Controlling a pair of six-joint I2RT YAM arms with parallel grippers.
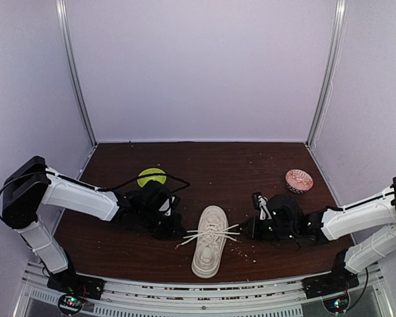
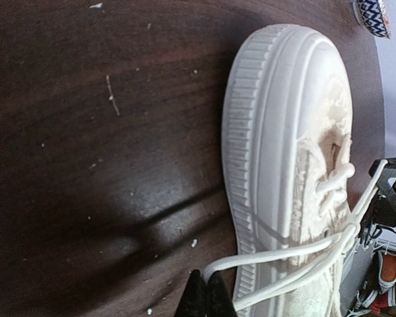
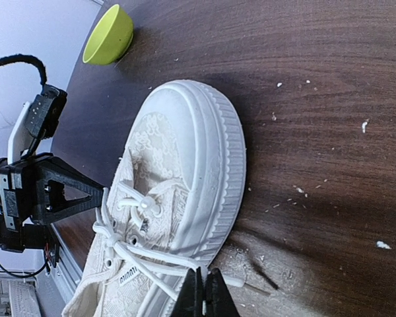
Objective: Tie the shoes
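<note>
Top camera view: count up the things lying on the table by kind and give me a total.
Sneakers: 1, the off-white sneaker.
Bowls: 2, the yellow-green bowl and the pink patterned bowl.
Total: 3.

Your left arm (image 1: 79,195) and right arm (image 1: 356,218) wore white shells with black joints; a black cable (image 3: 16,61) seemingly looped off the left.
</note>
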